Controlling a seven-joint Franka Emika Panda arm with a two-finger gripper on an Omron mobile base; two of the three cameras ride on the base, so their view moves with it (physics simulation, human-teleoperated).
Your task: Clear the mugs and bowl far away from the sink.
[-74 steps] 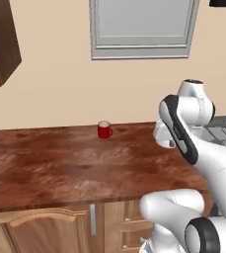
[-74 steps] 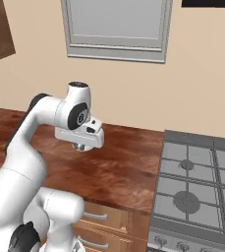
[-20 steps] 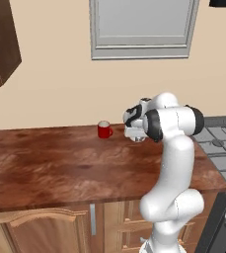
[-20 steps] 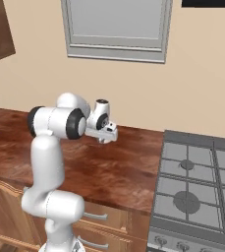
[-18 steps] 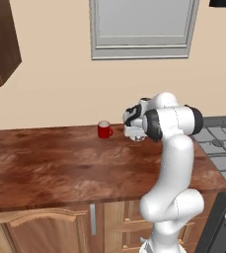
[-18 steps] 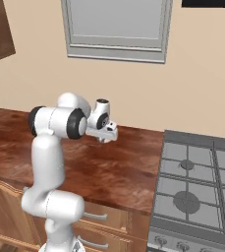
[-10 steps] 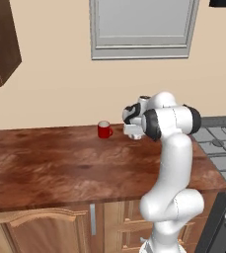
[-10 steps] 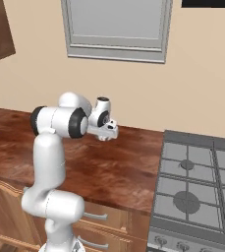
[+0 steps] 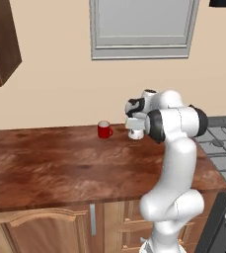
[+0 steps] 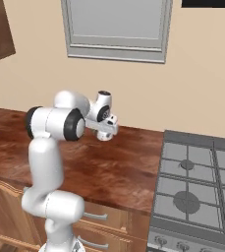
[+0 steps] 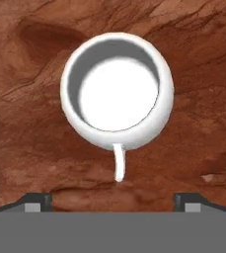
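The white mug stands upright on the brown worktop, seen from straight above in the hand view with its thin handle pointing toward the bottom edge. The jaws are spread wide and released, their two dark tips standing well apart on either side below the mug, touching nothing. In the left base view the red mug sits near the wall, just left of the gripper

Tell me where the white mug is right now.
The white mug stands upright on the brown wooden counter, directly under the open end effector, to the right of the red mug in the left base view.
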